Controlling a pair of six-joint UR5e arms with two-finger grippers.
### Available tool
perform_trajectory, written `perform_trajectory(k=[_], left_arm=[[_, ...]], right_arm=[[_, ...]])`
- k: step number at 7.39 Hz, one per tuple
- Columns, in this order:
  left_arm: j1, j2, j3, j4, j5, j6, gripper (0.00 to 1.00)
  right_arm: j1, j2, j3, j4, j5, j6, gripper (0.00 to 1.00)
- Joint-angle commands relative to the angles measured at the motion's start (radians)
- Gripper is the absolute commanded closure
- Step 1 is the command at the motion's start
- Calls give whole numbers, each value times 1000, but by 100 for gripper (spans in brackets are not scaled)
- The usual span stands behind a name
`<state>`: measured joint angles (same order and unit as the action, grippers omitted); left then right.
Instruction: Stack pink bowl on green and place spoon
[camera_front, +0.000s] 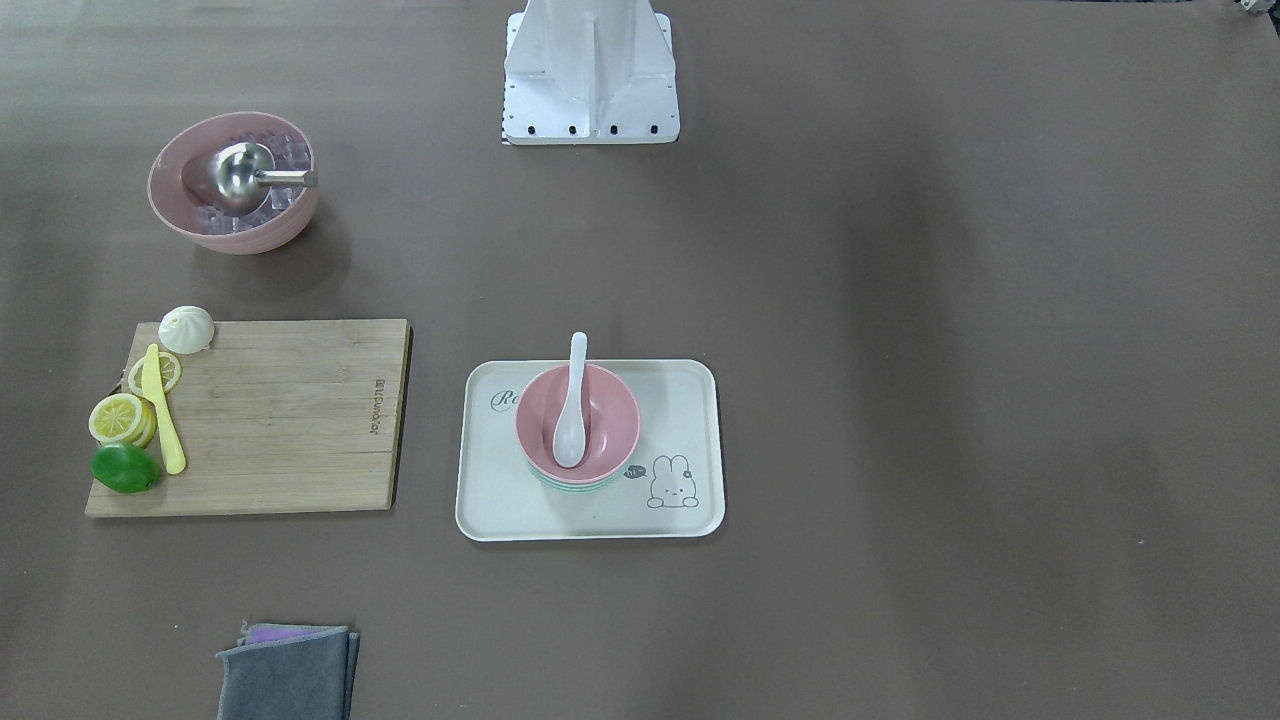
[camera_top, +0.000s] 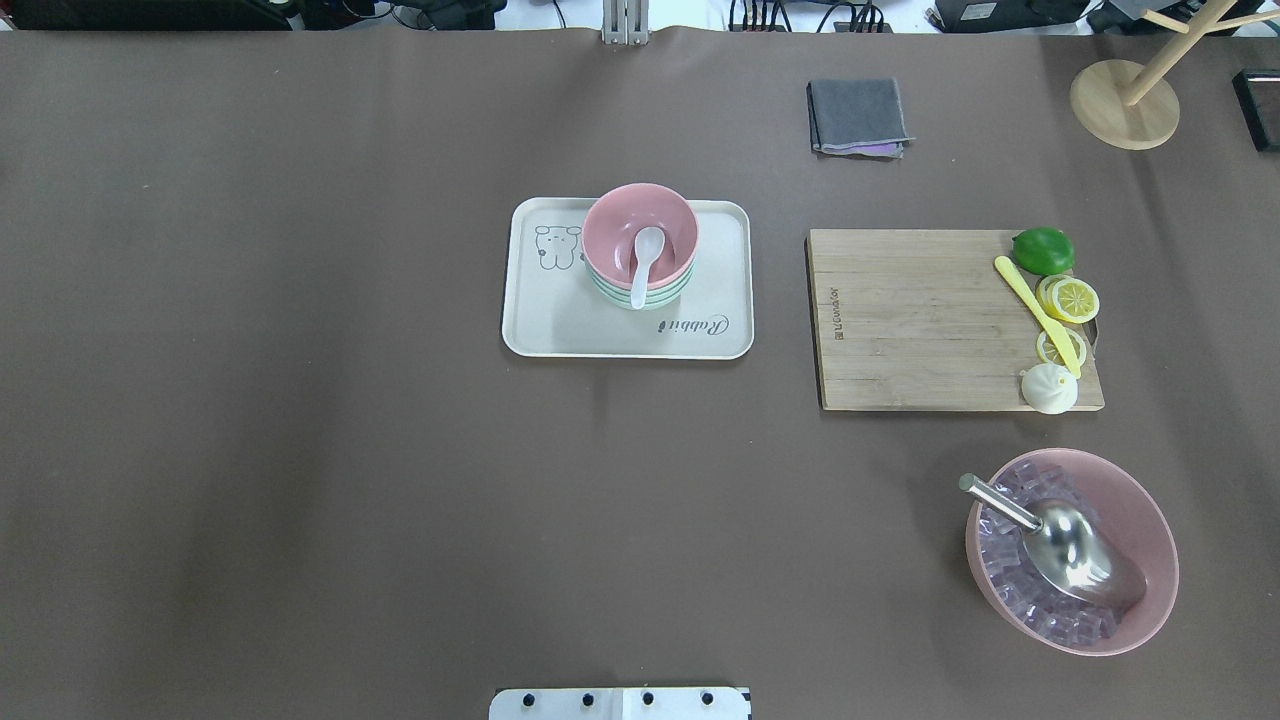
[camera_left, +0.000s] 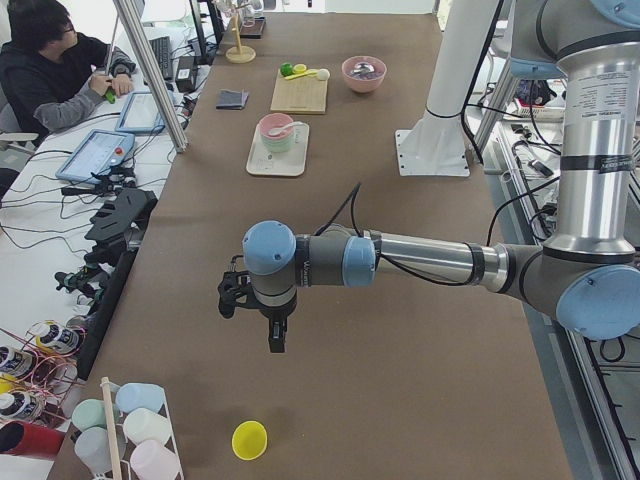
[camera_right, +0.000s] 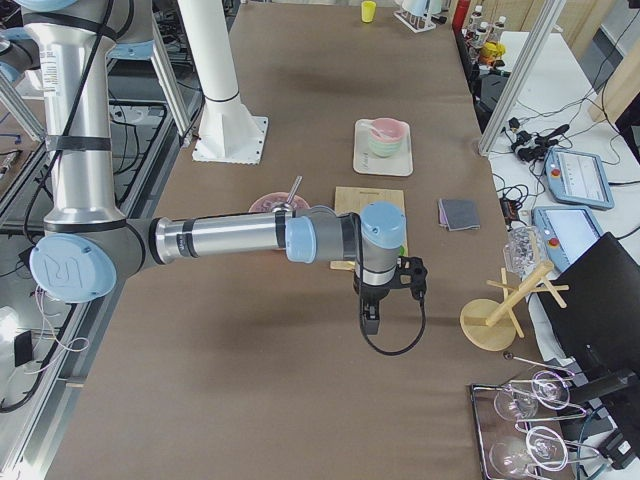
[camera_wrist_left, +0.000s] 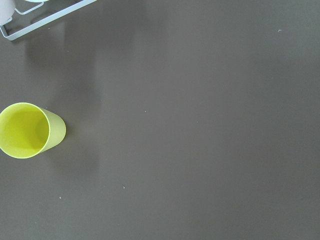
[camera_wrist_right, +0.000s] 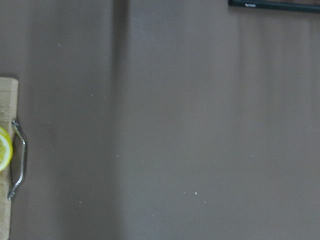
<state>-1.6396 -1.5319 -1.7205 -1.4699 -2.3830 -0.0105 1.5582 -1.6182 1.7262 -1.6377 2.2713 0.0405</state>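
The pink bowl sits stacked on the green bowl, whose rim shows just beneath it, on a cream tray. The white spoon lies in the pink bowl with its handle over the rim. The stack also shows in the overhead view: pink bowl, green bowl, spoon. My left gripper hangs over bare table far from the tray. My right gripper hangs beyond the cutting board. Both show only in side views, so I cannot tell whether they are open or shut.
A wooden cutting board holds a lime, lemon slices, a yellow knife and a bun. A large pink bowl holds ice cubes and a metal scoop. A grey cloth, a wooden stand and a yellow cup stand at the table's ends.
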Motion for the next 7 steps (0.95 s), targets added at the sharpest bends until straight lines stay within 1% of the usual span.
perform_trajectory(k=[1,5,7], left_arm=[[0,0,-4,-4,-4,1,2],[0,-1,-56,-29,-4,6,2],[0,3,-38,-47,-4,4,2]], right_arm=[[19,-110,90,-1,17,5,0],[19,-117,95,-1,34,10,0],[17,-117,93,1,34,10,0]])
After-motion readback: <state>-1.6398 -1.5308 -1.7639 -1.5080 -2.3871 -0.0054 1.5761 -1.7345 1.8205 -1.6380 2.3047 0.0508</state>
